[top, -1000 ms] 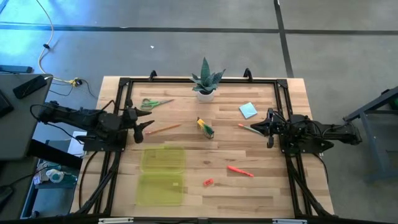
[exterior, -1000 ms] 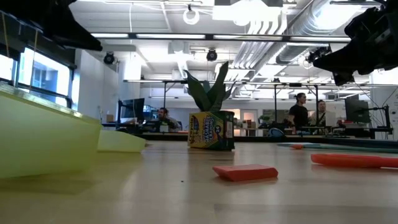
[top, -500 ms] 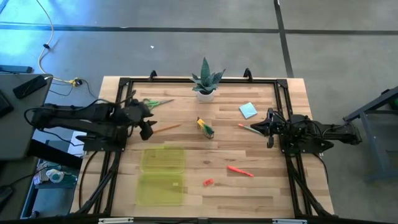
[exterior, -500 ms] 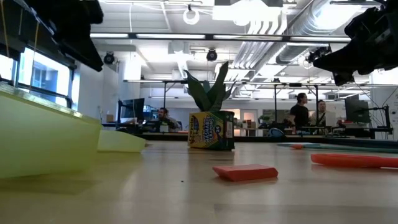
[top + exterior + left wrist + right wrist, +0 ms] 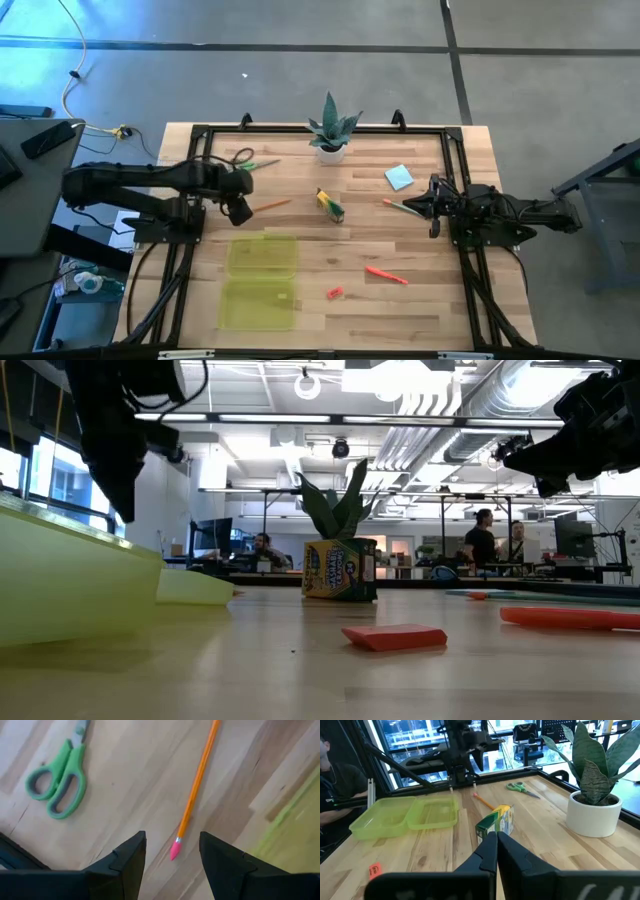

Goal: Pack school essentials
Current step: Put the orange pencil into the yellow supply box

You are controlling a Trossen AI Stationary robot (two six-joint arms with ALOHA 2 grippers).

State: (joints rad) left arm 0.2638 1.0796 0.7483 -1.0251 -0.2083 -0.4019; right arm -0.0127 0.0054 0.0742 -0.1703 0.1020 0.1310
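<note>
Looking down from the high view, we saw the left end effector (image 5: 240, 208) hanging over the left part of the desk (image 5: 330, 300), just above the eraser end of an orange pencil (image 5: 265, 205); its fingers (image 5: 127, 857) stood apart with nothing between them. In the left wrist view the pencil's pink tip lay between the two fingers, and the green scissors (image 5: 57, 782) lay on the wood near it. The right end effector (image 5: 432, 207) hovered at the right side of the desk with its fingers pressed together, empty, beside a second pencil (image 5: 402, 208).

At the upper centre of the frame stood the plant (image 5: 331, 128), and the crayon box (image 5: 330, 203) stood near the middle. The blue note pad (image 5: 398, 177) lay toward the upper right, the red-orange marker (image 5: 386, 274) and the small red eraser (image 5: 335, 293) toward the lower centre. The open yellow-green case (image 5: 262, 280) sat at lower left with nothing inside that we could make out.
</note>
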